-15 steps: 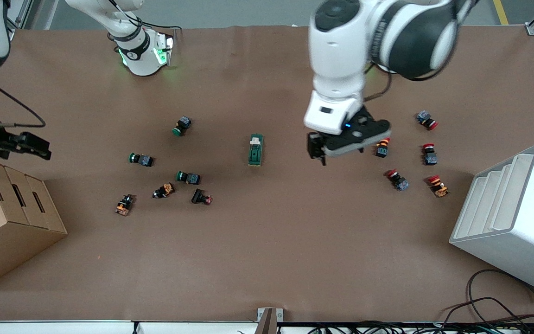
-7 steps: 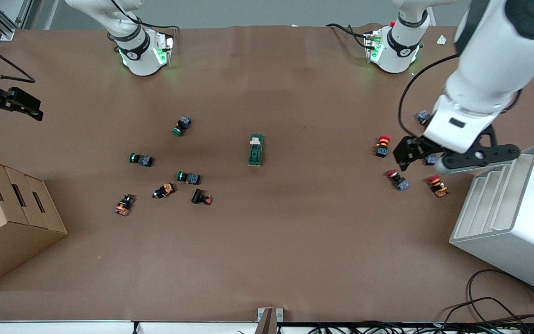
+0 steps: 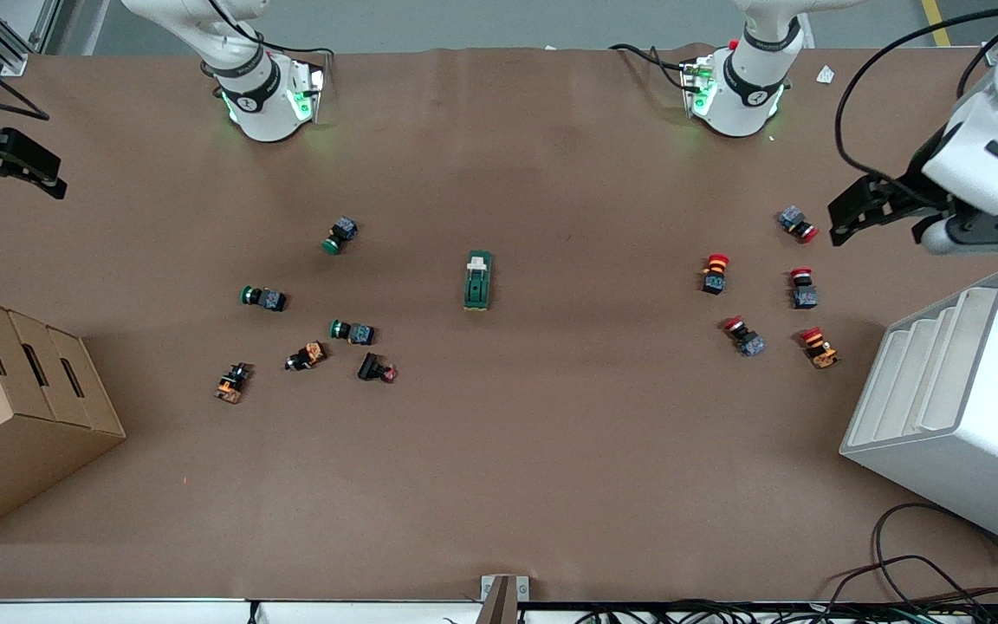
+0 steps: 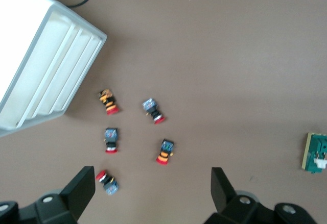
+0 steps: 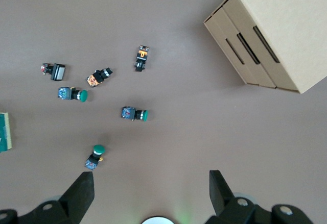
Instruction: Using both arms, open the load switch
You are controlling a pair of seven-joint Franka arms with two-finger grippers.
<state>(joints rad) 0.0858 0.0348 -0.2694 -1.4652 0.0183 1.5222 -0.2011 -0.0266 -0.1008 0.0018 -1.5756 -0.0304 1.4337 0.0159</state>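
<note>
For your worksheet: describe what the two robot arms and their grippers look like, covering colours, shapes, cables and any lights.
Both arms are white with rounded segments and black joint bands. Their bases, the right arm's and the left arm's, glow green. Black cables trail along them. The left gripper and right gripper are black, each with two angular fingers.

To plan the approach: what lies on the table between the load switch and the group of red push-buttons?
Nothing: in the front view, bare table separates the load switch from the red push-buttons.

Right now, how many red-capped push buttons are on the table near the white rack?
5, all toward the left arm's end: one farthest from the front camera, two in the middle, and two nearest, beside the white rack. None looks hidden.
</note>
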